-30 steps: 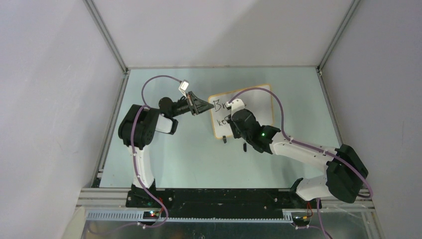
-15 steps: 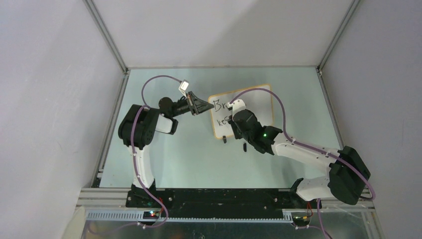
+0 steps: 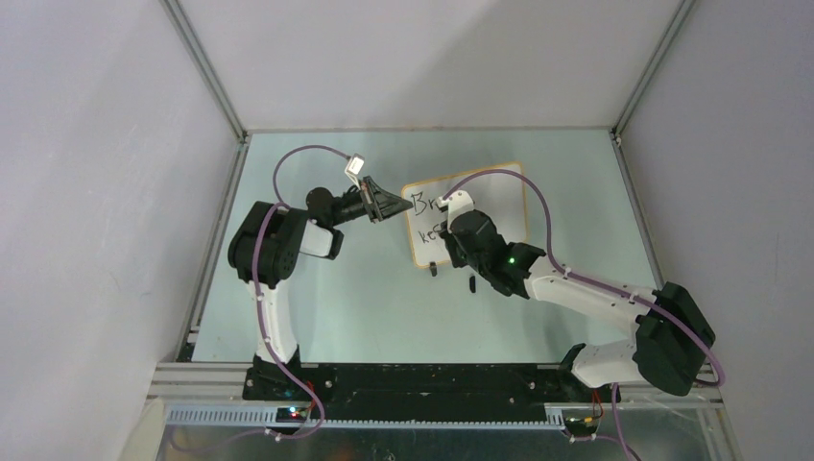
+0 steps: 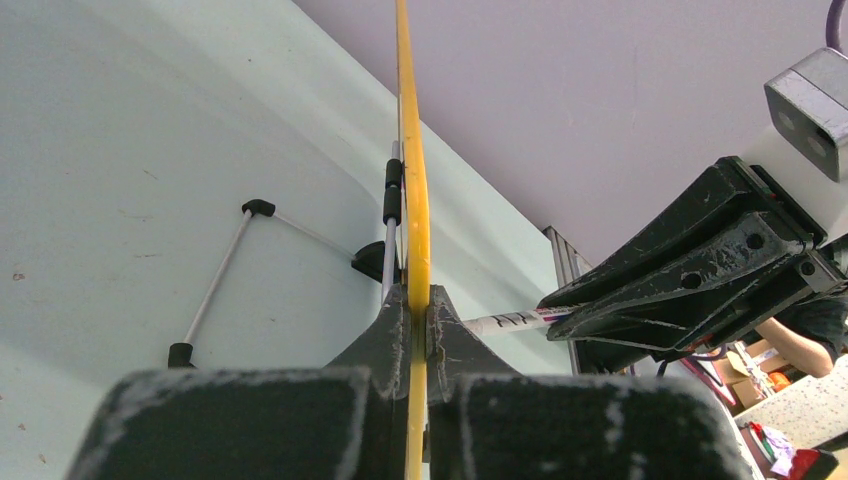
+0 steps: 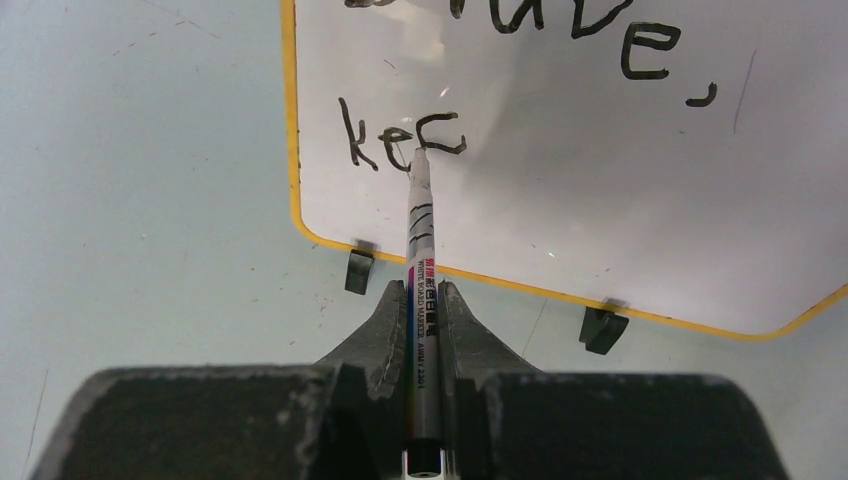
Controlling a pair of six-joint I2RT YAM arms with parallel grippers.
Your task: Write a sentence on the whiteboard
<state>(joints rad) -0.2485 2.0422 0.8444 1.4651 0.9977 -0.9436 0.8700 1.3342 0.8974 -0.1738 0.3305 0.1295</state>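
Observation:
The whiteboard [image 3: 494,197] stands on the table, white with an orange-tan frame [image 5: 292,150] and two black clip feet [image 5: 359,270]. Black lettering on it reads "Brave," above "kee" [image 5: 400,140], the second "e" part-drawn. My left gripper [image 3: 395,205] is shut on the board's left edge, which shows edge-on as a yellow strip [image 4: 412,200]. My right gripper [image 5: 423,300] is shut on a white marker [image 5: 420,230], its tip touching the board at the second "e". The marker also shows in the left wrist view [image 4: 505,322].
The pale green table [image 3: 336,298] is bounded by an aluminium frame and grey walls. The board's wire stand [image 4: 215,280] is behind the board. My right arm [image 3: 576,288] reaches across from the lower right.
My right gripper has shifted slightly right along the second line with the marker. The left gripper and board have not moved.

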